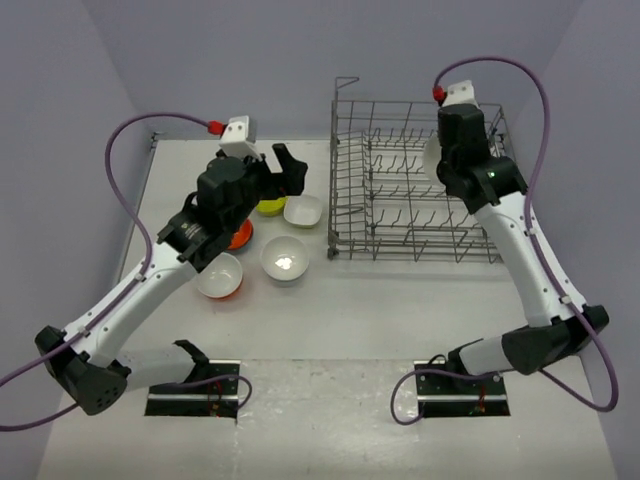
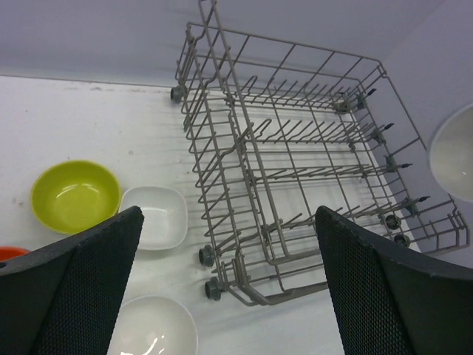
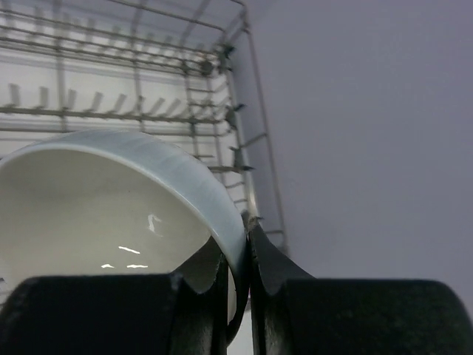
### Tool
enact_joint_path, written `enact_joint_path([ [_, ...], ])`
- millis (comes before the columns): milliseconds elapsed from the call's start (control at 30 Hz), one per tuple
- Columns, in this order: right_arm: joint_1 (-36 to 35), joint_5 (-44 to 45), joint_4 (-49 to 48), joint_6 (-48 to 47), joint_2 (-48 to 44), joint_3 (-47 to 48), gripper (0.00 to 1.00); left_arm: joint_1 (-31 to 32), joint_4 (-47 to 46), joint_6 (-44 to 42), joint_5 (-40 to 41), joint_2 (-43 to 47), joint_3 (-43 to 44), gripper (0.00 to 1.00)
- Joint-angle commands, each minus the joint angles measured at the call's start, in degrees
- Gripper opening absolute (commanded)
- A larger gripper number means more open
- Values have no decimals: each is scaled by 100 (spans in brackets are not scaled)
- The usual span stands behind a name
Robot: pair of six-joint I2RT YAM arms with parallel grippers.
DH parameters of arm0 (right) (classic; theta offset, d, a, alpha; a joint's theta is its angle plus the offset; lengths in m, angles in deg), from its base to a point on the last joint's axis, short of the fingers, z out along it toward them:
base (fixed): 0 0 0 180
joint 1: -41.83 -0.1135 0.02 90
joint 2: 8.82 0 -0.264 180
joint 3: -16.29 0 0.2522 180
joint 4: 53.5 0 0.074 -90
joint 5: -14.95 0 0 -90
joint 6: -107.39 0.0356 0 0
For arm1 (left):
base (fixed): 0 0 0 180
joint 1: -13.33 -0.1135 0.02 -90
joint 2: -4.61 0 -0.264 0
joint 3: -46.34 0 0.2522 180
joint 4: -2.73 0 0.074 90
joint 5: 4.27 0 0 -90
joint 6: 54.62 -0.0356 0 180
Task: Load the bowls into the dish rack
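Now, white bowl [image 3: 96, 214], rim inside right gripper [image 3: 238, 255]

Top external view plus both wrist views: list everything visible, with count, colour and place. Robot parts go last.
dish rack: one, grey wire, far right part of the table
yellow-green bowl: one, on the table left of the rack
white squarish bowl: one, between the yellow-green bowl and the rack
white round bowl: one, on the table nearer the arm bases
orange bowl with white inside: one, left of the white round bowl
orange bowl: one, partly hidden under the left arm
white bowl: one, white inside, held over the rack
table: one, white
left gripper: open, above the table bowls
right gripper: shut on the white bowl's rim
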Motion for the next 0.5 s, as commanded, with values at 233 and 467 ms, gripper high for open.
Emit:
enact_joint_path([
  [233,1325,1783,-926,-2452,-144,-955,0,-282,-479,-491,-1410,-2089,1373,100],
  [467,1475,2549,-2542,-4307,612,-1043,0,-300,-769,-657,-1763,-2643,1392,100],
])
